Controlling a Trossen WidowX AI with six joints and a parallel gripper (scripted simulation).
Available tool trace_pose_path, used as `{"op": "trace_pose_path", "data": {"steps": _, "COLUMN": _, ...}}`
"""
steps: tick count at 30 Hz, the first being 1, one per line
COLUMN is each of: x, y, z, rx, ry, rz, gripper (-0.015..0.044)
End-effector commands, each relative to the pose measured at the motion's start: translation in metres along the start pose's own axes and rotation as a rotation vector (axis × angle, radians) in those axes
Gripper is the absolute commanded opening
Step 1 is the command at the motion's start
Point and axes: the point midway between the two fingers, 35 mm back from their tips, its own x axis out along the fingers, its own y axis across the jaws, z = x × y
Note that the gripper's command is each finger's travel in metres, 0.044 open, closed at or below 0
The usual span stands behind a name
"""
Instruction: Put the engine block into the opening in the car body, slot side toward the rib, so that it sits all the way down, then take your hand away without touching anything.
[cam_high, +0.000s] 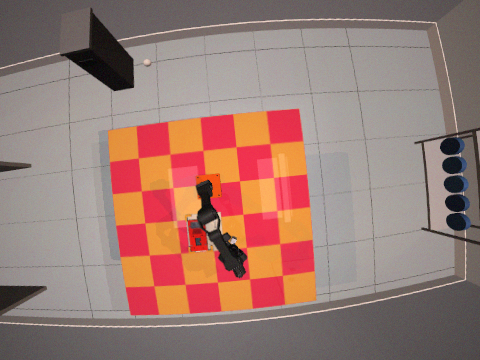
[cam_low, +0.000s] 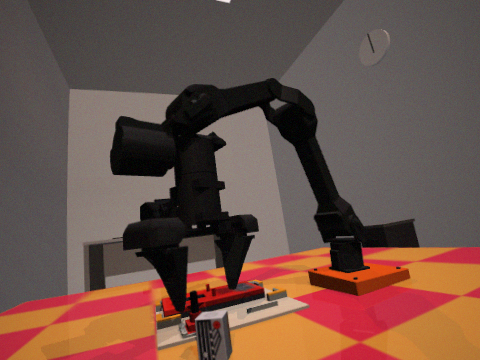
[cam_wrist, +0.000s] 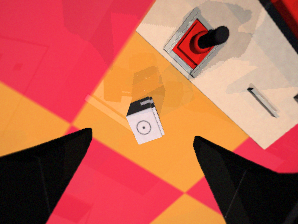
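Note:
The engine block (cam_low: 214, 334) (cam_wrist: 145, 126) is a small grey-white block standing upright on the checkered mat beside the pale base plate. Its slotted side faces the exterior view; the wrist view shows its pale top with a ringed dot. The red car body (cam_high: 204, 243) (cam_low: 225, 297) lies on the base plate (cam_low: 291, 305) (cam_wrist: 227, 95). I cannot make out the opening or the rib. My gripper (cam_low: 207, 299) (cam_wrist: 144, 136) is open and empty, pointing down. In the wrist view the block appears between the two fingertips, which are above it and not closed on it.
A red piece (cam_wrist: 191, 50) with an upright black knob (cam_wrist: 215, 37) sits in a grey frame at the base plate's edge, close to the block. The arm's orange base (cam_high: 215, 185) (cam_low: 357, 280) stands on the mat (cam_high: 285, 125). The arm partly covers the plate from above.

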Motion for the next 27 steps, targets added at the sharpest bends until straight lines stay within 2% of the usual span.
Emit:
{"op": "trace_pose_path", "data": {"steps": 1, "x": -0.0018, "y": -0.0001, "z": 0.0, "rx": 0.12, "ry": 0.0, "rz": 0.0, "gripper": 0.044}}
{"op": "trace_pose_path", "data": {"steps": 27, "x": -0.0113, "y": -0.0007, "z": -0.0001, "rx": 1.025, "ry": -0.001, "rz": -0.002, "gripper": 0.044}}
